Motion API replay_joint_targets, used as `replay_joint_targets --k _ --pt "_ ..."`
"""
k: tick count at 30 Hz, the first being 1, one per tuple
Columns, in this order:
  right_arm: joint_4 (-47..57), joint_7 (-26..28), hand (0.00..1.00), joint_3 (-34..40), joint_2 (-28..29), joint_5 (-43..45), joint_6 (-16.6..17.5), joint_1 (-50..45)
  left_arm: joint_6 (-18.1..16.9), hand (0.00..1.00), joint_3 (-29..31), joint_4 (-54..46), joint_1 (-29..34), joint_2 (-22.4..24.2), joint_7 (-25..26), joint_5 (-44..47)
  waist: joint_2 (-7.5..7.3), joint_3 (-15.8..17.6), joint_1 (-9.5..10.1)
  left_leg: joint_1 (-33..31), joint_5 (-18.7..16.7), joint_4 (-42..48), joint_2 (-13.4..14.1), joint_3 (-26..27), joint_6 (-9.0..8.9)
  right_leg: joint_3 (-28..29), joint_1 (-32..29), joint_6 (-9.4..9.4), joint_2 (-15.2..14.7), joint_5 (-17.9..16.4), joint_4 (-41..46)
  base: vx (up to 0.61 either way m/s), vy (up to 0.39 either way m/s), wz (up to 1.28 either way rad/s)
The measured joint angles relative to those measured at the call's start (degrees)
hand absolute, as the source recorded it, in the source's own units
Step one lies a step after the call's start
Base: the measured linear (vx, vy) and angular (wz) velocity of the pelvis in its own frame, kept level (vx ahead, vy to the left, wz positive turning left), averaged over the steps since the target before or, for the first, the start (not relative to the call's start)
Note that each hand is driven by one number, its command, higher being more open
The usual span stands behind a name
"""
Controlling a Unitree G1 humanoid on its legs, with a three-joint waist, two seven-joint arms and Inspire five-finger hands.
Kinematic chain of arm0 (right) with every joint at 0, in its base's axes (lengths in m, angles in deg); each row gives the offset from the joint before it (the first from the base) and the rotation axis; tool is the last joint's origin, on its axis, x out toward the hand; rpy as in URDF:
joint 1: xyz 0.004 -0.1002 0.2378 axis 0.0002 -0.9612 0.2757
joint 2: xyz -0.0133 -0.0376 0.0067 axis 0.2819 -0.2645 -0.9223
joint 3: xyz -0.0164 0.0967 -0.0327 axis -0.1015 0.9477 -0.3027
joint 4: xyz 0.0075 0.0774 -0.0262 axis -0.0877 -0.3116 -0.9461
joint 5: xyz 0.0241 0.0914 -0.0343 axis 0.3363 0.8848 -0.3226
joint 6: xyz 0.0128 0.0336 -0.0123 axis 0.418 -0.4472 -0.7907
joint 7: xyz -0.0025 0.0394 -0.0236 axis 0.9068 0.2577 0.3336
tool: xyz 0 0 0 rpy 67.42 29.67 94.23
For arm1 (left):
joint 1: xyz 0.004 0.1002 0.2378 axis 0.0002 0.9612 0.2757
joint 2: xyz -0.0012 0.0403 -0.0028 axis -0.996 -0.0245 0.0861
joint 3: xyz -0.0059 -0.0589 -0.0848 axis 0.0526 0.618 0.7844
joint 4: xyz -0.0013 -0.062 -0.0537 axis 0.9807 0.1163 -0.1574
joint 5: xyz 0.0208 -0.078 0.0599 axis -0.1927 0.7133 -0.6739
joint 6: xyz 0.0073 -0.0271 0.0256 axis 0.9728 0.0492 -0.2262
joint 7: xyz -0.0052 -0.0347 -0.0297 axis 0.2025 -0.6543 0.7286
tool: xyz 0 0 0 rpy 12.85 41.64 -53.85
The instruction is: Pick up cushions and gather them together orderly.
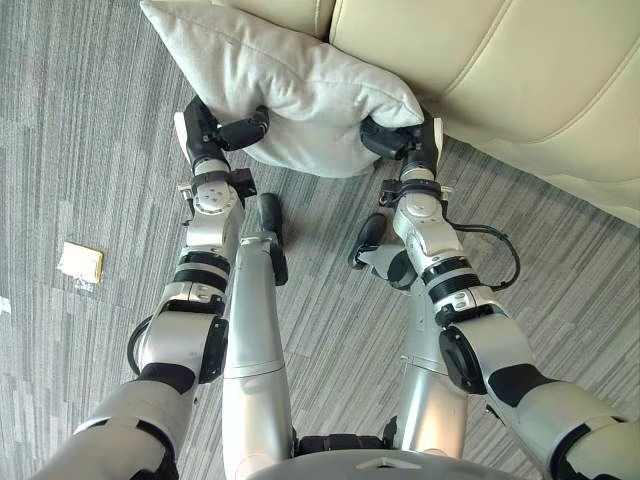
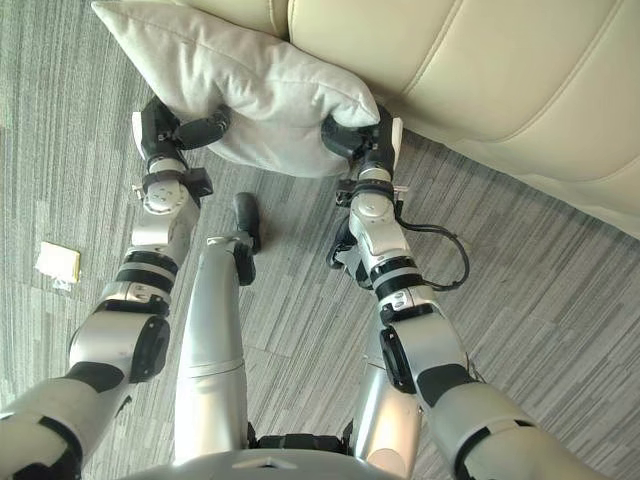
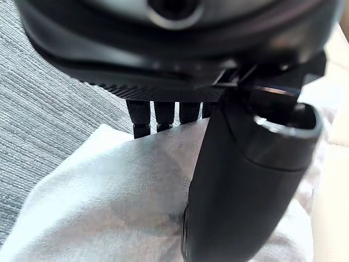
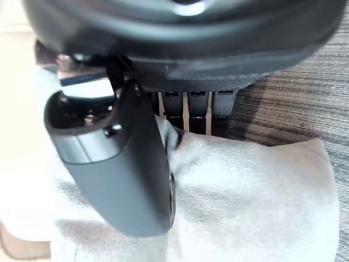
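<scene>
Cream sofa (image 1: pixel 520 70), grey striped carpet (image 1: pixel 80 150), small tan square (image 1: pixel 81 262) on it

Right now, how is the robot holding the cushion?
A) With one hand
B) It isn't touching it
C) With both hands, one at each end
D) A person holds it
C: the left hand and the right hand each pinch an end of the cushion.

Grey striped carpet (image 1: pixel 80 150), small tan square (image 1: pixel 80 262) lying flat; cream sofa (image 1: pixel 520 80) standing behind
</scene>
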Motion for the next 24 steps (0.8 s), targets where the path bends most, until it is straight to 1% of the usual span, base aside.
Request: replay_joint_targets --k 2,4,5,6,7,8,9,10,11,12,13,14,17,18,19,21,22,24 --pt "2.98 0.06 0.0 -0.48 -0.22 -0.03 0.02 -2.86 -0.01 0.0 -0.29 -2.47 2.75 0.58 -0.02 0.0 -0.02 -0.04 -0.01 2.09 0.05 -0.47 0.0 0.15 0.01 0.05 2.03 -0.08 0.03 0.06 -0.37 -0.04 0.014 -0.01" --pt "5.67 0.08 0.0 -0.72 -0.35 -0.04 0.2 -6.53 -0.17 0.0 -0.83 -5.75 6.66 1.39 -0.29 0.02 -0.02 -0.14 0.02 5.77 0.19 -2.18 0.03 0.66 -0.03 0.25 5.21 -0.03 0.28 0.35 -1.92 -0.03 -0.007 -0.06" --pt "7.66 0.09 0.0 -0.97 -0.37 -0.17 0.24 -9.35 -0.55 0.0 -1.27 -7.72 9.44 2.25 -0.42 0.1 -0.05 -0.24 0.04 8.78 0.6 -4.16 0.22 1.24 -0.04 0.45 7.76 0.36 0.77 0.72 -3.75 -0.02 -0.021 -0.1" --pt "8.5 0.1 0.0 -1.01 -0.37 -0.24 0.29 -10.51 -0.87 0.0 -1.42 -8.32 10.49 2.72 -0.48 0.13 -0.06 -0.35 0.06 9.96 0.89 -5.19 0.24 1.53 -0.02 0.48 8.72 0.31 0.88 0.95 -4.56 0.0 -0.032 -0.1" --pt "10.64 0.21 0.0 -1.06 -0.39 -0.32 0.53 -13.7 -1.42 0.0 -1.95 -10.12 13.36 3.94 -0.53 0.6 -0.06 -0.5 0.08 13.08 1.45 -7.43 0.22 2.16 -0.1 0.6 11.32 0.51 1.15 1.51 -6.46 0.01 -0.025 -0.08" --pt "11.59 0.28 0.0 -1.08 -0.39 -0.32 0.63 -15.17 -1.51 0.0 -2.3 -11.01 14.74 4.47 -0.52 0.86 -0.06 -0.5 0.11 14.65 1.56 -8.34 0.23 2.33 -0.11 0.6 12.78 0.37 1.41 1.74 -7.48 0.04 -0.03 -0.12" --pt "14.55 0.37 0.0 -1.09 -0.46 -0.35 0.65 -20.19 -1.53 0.0 -3.97 -13.45 18.91 5.89 -0.54 1.37 -0.04 -0.68 0.13 19.83 2.0 -11.14 0.39 2.83 -0.25 0.39 17.64 0.49 2.1 2.23 -10.36 0.05 -0.017 -0.1" --pt "15.46 0.38 0.0 -1.09 -0.48 -0.37 0.69 -21.48 -1.54 0.0 -4.26 -14.31 20.07 6.31 -0.55 1.38 -0.08 -0.95 0.07 20.89 2.06 -11.79 0.39 2.95 -0.28 0.37 18.64 0.57 2.2 2.29 -10.94 0.08 -0.013 -0.11" --pt "18.16 0.45 0.0 -1.09 -0.52 -0.43 0.76 -25.31 -1.57 0.0 -4.82 -16.79 23.79 7.94 -0.59 1.34 -0.12 -1.25 -0.06 24.75 2.08 -13.51 0.52 3.32 -0.35 0.34 22.32 0.74 2.68 2.4 -12.76 0.06 0.0 -0.06" --pt "18.28 0.45 0.0 -1.08 -0.53 -0.43 0.77 -25.43 -1.58 0.0 -4.83 -16.91 23.9 8.0 -0.59 1.35 -0.12 -1.27 -0.06 24.87 2.08 -13.61 0.53 3.34 -0.35 0.34 22.45 0.75 2.69 2.4 -12.84 0.09 0.006 -0.1" --pt "21.26 0.59 0.0 -1.08 -0.84 -0.54 0.81 -29.24 -1.6 0.0 -5.83 -19.26 27.36 9.45 -0.61 1.36 -0.13 -1.91 -0.09 28.78 2.14 -15.67 0.53 3.77 -0.47 0.3 26.07 0.71 3.06 2.79 -14.77 0.1 0.009 -0.07" --pt "22.94 0.68 0.0 -1.08 -1.03 -0.66 0.84 -31.31 -1.61 0.0 -6.54 -20.61 29.32 9.89 -0.66 1.36 -0.12 -2.46 -0.12 30.87 2.16 -16.71 0.49 4.0 -0.5 0.27 28.05 0.79 3.27 2.85 -15.85 0.11 0.011 -0.11" --pt "28.21 2.19 0.0 -1.15 -1.24 -2.86 1.01 -37.96 -2.05 0.0 -8.2 -24.53 35.52 10.59 -1.29 1.3 -0.15 -4.98 0.04 39.13 2.13 -21.21 1.13 5.39 -0.66 0.39 35.75 1.57 4.93 3.51 -20.82 0.11 -0.008 -0.19" --pt "28.87 2.5 0.0 -1.18 -1.23 -3.12 1.08 -39.01 -2.08 0.0 -8.39 -25.35 36.61 10.59 -1.39 1.24 -0.19 -5.67 0.01 40.27 2.15 -21.89 1.23 5.65 -0.68 0.42 36.78 1.6 5.19 3.61 -21.64 0.12 -0.012 -0.18" --pt "30.18 2.93 0.0 -1.19 -1.32 -3.37 1.29 -41.17 -2.11 0.0 -9.01 -26.56 38.46 10.58 -1.66 1.19 -0.18 -7.49 0.02 41.78 2.22 -23.18 1.34 6.11 -0.8 0.47 38.1 1.79 5.59 3.8 -22.95 0.14 0.0 -0.15" --pt "32.47 3.83 0.0 -1.38 -1.47 -5.02 1.84 -45.51 -2.52 0.0 -9.97 -28.14 42.13 10.57 -2.45 1.05 -0.08 -10.6 0.04 47.57 2.31 -26.81 1.61 7.29 -0.98 0.85 43.29 2.28 6.6 4.21 -26.54 0.13 0.0 -0.18" --pt "33.14 4.08 0.0 -1.47 -1.52 -5.11 1.91 -46.51 -2.53 0.0 -10.28 -28.55 42.95 10.52 -2.45 1.02 -0.04 -11.48 -0.01 48.48 2.31 -27.51 1.65 7.52 -0.98 0.88 44.04 2.34 6.76 4.25 -27.26 0.13 0.0 -0.15" --pt "35.06 4.76 0.0 -1.49 -1.68 -6.52 2.98 -49.9 -3.22 0.0 -11.17 -30.41 46.35 10.5 -3.0 -0.09 -0.03 -14.28 -0.01 52.96 2.42 -30.84 1.59 8.39 -1.25 1.57 47.35 2.57 7.47 4.41 -30.02 0.14 -0.002 -0.17"
